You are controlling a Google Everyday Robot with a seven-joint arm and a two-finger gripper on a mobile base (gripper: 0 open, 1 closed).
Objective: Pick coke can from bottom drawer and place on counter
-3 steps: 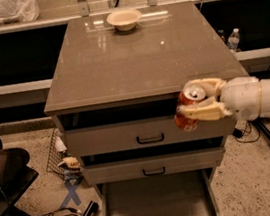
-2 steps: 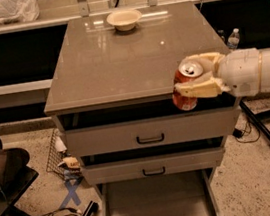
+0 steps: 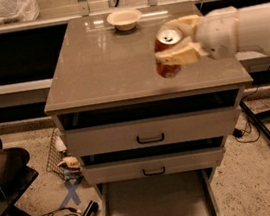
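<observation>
The coke can (image 3: 168, 68), red with a silver top, is held upright in my gripper (image 3: 178, 40), whose cream fingers are shut on it from the right. The can hangs over the right part of the counter (image 3: 104, 69); its base is clear of the surface. My white arm (image 3: 249, 27) reaches in from the right edge. The bottom drawer (image 3: 157, 205) is pulled out below the cabinet, a flat grey tray with nothing visible in it.
A cream bowl (image 3: 124, 19) stands at the back of the counter. Two upper drawers with black handles (image 3: 150, 139) are closed. A black stand (image 3: 16, 193) and cables lie on the floor at left. Chair legs (image 3: 259, 127) are at right.
My gripper has carried the coke can up and left, from beside the cabinet's front right edge to over the counter's right part.
</observation>
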